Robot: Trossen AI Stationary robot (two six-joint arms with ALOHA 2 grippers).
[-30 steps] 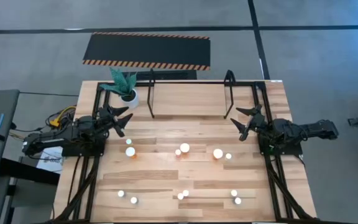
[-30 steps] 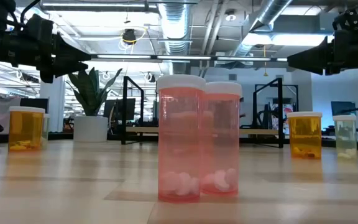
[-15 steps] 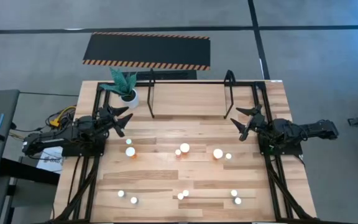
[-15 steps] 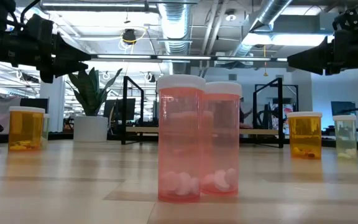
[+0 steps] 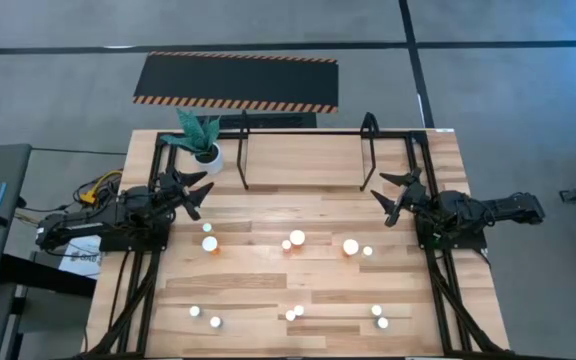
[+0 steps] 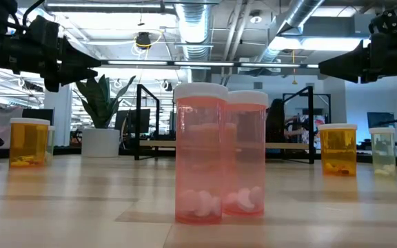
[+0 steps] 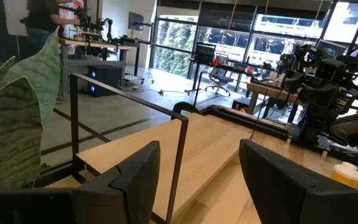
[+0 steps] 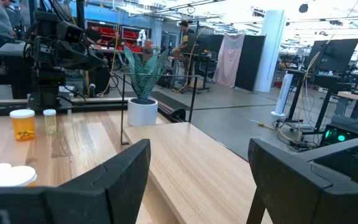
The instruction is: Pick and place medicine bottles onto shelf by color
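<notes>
while both arms wait: bottles spread over the counter, shelf bare

seen from above, the wooden counter (image 5: 298, 200) carries the medicine bottles as small white caps only: a middle row including a large cap (image 5: 351, 246), and a nearer row towards the front edge. the low view supplies what the high view cannot: body colours. two pink bottles (image 6: 200, 153) stand upright and touching in the foreground, an orange bottle (image 6: 29, 142) stands far to one side, and another orange bottle (image 6: 338, 149) with a pale greenish bottle (image 6: 382, 151) beside it stands at the other side. the shelf (image 5: 306, 150), a black tube frame, sits at the far edge of the counter with no bottle on it; a potted plant (image 5: 204, 140) stands beside its left post.

left pincer (image 5: 194, 190): spread wide, holding nothing, above the counter near the plant. right pincer (image 5: 391, 195): spread wide, holding nothing, above the counter by the shelf's right post. both wrist views confirm a clear gap between the fingers (image 7: 135, 177) and (image 8: 126, 171).
</notes>
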